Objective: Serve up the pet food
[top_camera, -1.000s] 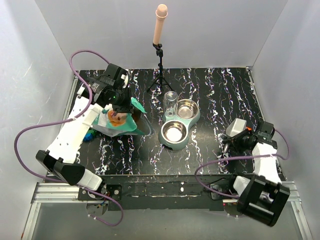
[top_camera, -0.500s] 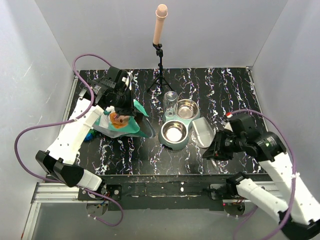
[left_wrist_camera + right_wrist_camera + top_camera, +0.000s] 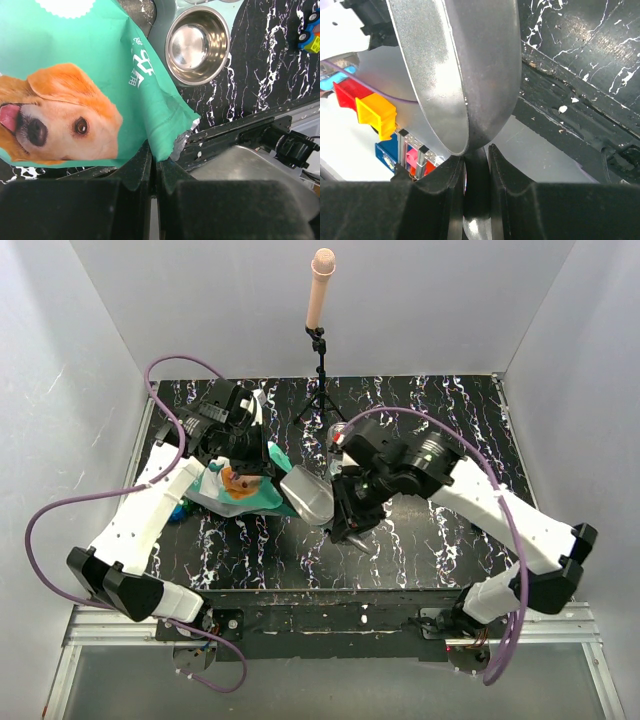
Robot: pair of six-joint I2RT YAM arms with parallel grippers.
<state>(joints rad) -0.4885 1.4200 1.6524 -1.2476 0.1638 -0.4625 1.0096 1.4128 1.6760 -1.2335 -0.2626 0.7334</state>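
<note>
At left, teal bag (image 3: 255,500) points toward scoop (image 3: 308,496).

The pet food bag (image 3: 243,495), teal-green with a printed orange dog's face, lies slumped on the left of the desk. Its torn, silver-lined corner is pinched in the left claw (image 3: 153,167). The kibble inside is hidden. A silver metal scoop (image 3: 306,496) hangs tilted just beside the bag's right edge, its handle clamped in the right claw (image 3: 476,165). A round steel bowl (image 3: 197,44) sits near the bag, its polished inside bare.
</note>
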